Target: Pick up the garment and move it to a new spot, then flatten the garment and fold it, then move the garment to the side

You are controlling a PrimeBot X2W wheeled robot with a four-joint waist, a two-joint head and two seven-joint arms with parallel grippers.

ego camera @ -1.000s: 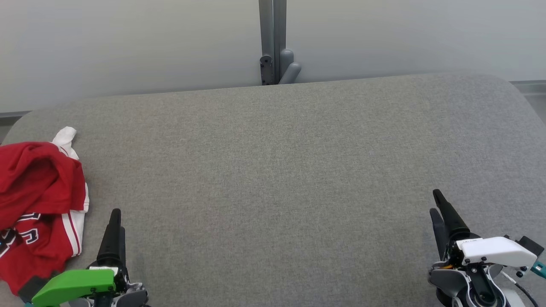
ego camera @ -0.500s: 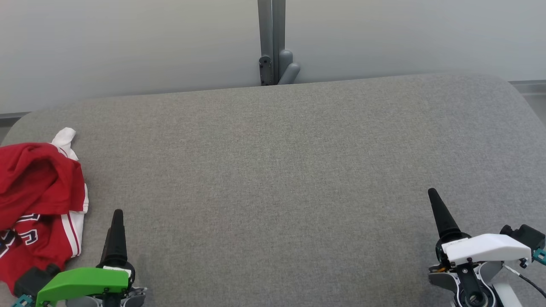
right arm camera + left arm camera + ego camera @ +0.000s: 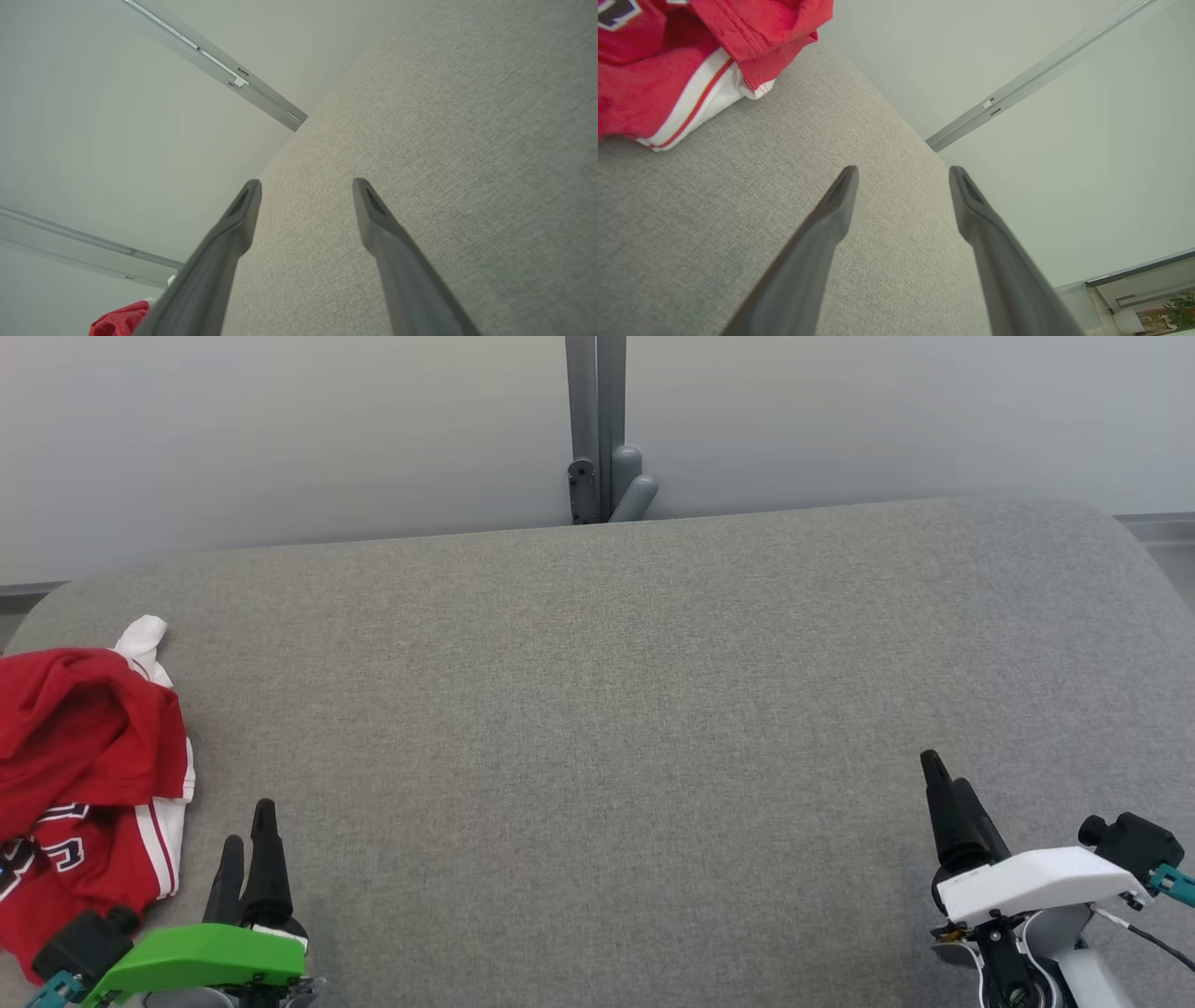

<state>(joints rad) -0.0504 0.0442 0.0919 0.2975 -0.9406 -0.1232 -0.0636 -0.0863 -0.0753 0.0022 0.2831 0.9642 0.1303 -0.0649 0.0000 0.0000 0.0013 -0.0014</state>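
While in a heap, red-white garment (image 3: pixel 86 747)

Soft, even, bright light fills all three views without glare. In the head view the grey worktop (image 3: pixel 597 709) shades slightly darker toward the right of the frame, and there is only a faint, blurred shadow beside the left gripper (image 3: pixel 248 821) at lower left. In the wrist views the weave is crisp mid-frame, the dark fingers (image 3: pixel 808 261) soften toward the bottom edge, and a wall rail (image 3: pixel 79 249) bows slightly at lower left.
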